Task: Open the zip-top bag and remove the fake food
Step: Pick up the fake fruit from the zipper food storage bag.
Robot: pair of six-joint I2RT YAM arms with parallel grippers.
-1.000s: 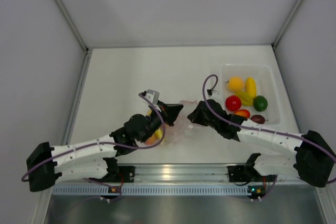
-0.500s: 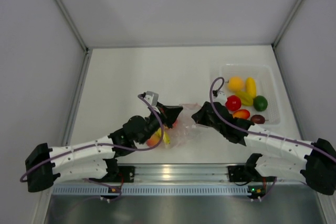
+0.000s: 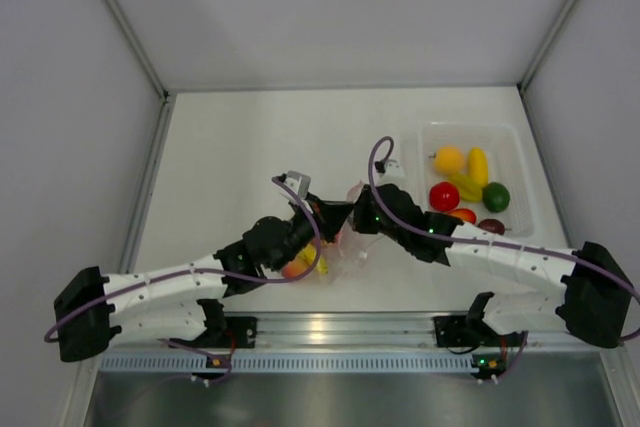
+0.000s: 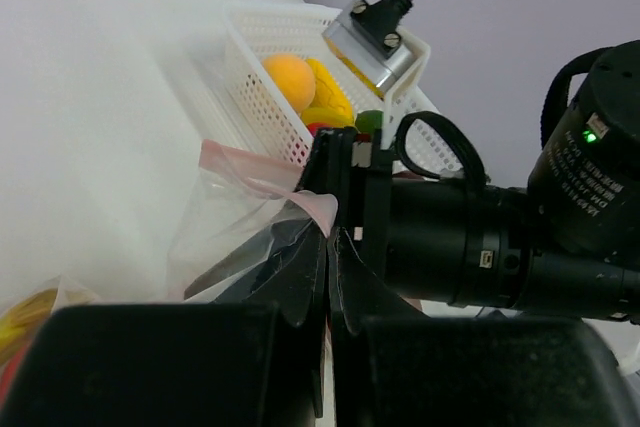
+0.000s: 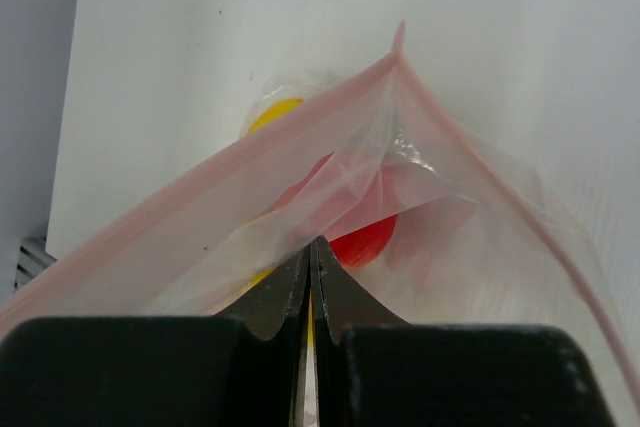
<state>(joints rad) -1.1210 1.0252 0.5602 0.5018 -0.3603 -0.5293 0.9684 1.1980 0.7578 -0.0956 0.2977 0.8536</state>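
The zip-top bag (image 3: 350, 252) lies crumpled in front of the arm bases, its pink strip (image 5: 200, 182) arching across the right wrist view. Fake food is inside it: a red piece (image 5: 365, 237) and a yellow piece (image 5: 272, 112), seen from above as an orange-yellow cluster (image 3: 300, 265). My left gripper (image 4: 328, 232) is shut on the bag's pink strip edge. My right gripper (image 5: 312, 242) is shut on the bag's thin film just below the strip. From above, the left gripper (image 3: 335, 215) and right gripper (image 3: 358, 217) stand almost tip to tip over the bag's mouth.
A rigid perforated tray (image 3: 522, 187) stands at the right, holding more fake food: an orange (image 3: 449, 158), a yellow piece (image 3: 478, 164), a red one (image 3: 444, 196) and a green one (image 3: 496, 196). Enclosure walls rise on three sides. The tray wall (image 4: 265, 87) shows behind the bag.
My right gripper has swung left toward the left gripper, closing the gap between them. The bag has bunched up between the two. Both jaws have stayed shut.
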